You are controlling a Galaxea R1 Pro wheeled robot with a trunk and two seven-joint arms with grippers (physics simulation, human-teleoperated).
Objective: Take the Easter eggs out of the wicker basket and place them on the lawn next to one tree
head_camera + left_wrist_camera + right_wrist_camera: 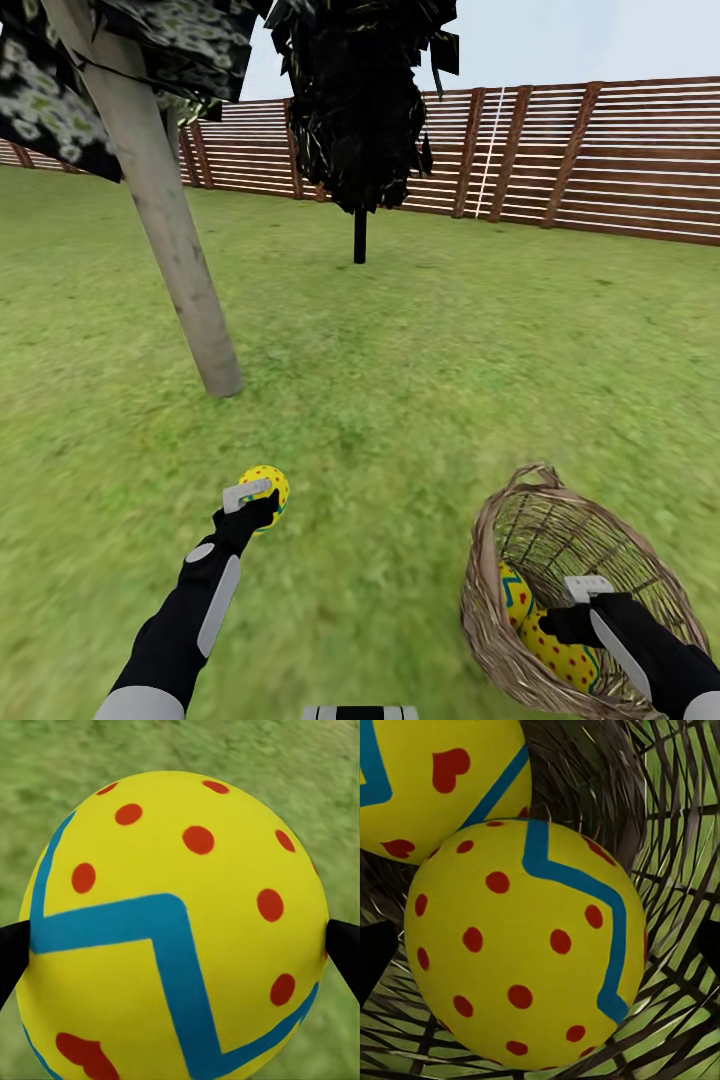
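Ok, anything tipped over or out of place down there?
No: the wicker basket stands upright on the lawn, two eggs inside with the right tool reaching in. The nearby pale trunk leans.

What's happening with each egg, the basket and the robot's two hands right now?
Egg in left gripper: held, out of the basket, above the lawn.
Left gripper: shut on that egg.
Two eggs in basket: inside, touching each other.
Wicker basket: upright on the grass.
Right gripper: reaching into the basket, open around the spotted egg.
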